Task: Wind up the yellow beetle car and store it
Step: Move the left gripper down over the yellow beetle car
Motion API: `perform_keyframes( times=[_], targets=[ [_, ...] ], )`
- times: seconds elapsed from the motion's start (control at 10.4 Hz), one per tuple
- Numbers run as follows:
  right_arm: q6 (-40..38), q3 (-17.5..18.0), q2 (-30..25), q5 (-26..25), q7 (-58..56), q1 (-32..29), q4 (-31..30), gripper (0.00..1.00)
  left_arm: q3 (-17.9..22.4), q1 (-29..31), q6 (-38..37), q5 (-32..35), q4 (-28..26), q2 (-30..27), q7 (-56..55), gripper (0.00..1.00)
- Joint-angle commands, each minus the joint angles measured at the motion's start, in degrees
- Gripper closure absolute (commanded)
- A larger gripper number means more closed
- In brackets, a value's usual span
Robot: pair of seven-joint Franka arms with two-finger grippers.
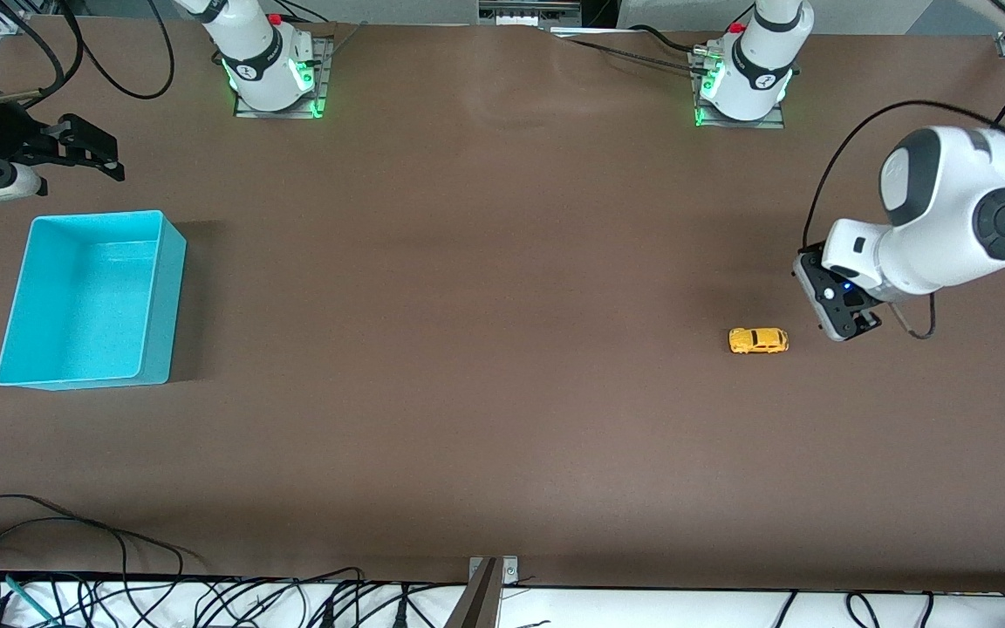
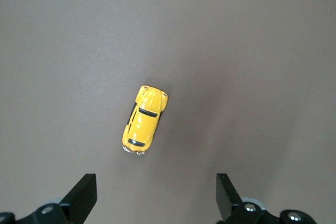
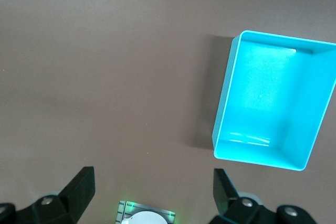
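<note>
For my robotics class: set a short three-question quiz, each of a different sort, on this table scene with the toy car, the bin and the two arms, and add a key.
1. True or false: the yellow beetle car already lies inside the turquoise bin.
2. Multiple choice: which pincer is closest to the car? A) the left pincer B) the right pincer C) both equally.
3. Short answer: what does the bin hold right now?

Key
1. False. The car sits on the bare table toward the left arm's end; the bin stands toward the right arm's end.
2. A. The left pincer hangs open just beside the car; the right pincer, also open, is up near the bin.
3. Nothing; its inside shows bare.
</note>
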Motion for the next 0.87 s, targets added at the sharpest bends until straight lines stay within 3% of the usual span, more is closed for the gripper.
perform_keyframes(
  times=[0.0,0.29,0.77],
  targets=[
    [-1.2,-0.3,-0.4,-0.4,0.7,0.1,0.6,0.00,-0.5,1.8,11.5,1.1,-5.8,2.4,8.9,0.00],
    [-1.1,-0.3,-0.4,-0.4,0.7,0.1,0.6,0.00,-0.7,1.4,21.9,1.1,-8.2,8.1,18.4,0.00],
    [-1.1,-0.3,-0.3,-0.4,0.7,0.1,0.6,0.00,-0.7,1.1,28.8,1.1,-9.5,11.3,20.6,0.00]
  ],
)
